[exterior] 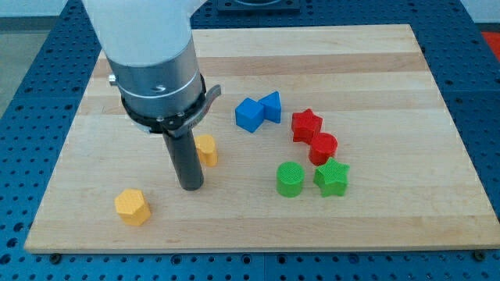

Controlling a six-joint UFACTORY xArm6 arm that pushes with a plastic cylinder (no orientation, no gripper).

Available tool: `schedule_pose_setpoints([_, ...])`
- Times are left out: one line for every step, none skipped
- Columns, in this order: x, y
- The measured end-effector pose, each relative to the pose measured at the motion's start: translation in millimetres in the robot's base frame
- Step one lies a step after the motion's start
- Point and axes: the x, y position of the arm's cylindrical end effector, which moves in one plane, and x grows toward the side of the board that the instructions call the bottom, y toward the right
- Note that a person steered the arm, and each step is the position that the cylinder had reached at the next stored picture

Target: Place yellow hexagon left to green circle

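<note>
My tip rests on the board at the lower left of centre. A yellow block sits just above and right of it, partly hidden by the rod, so its shape is unclear. A yellow hexagon lies below and left of the tip, near the board's bottom edge. The green circle stands to the right of the tip, with a gap between them.
A green star sits just off the green circle's right side. A red circle and a red star sit above them. Two blue blocks lie side by side further up. The wooden board rests on a blue perforated table.
</note>
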Motion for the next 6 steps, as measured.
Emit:
schedule_pose_setpoints([-12, 3])
schedule_pose_setpoints([-45, 8])
schedule_pose_setpoints([-61, 25])
schedule_pose_setpoints([-56, 15])
schedule_pose_setpoints([-51, -54])
schedule_pose_setpoints([-43, -126])
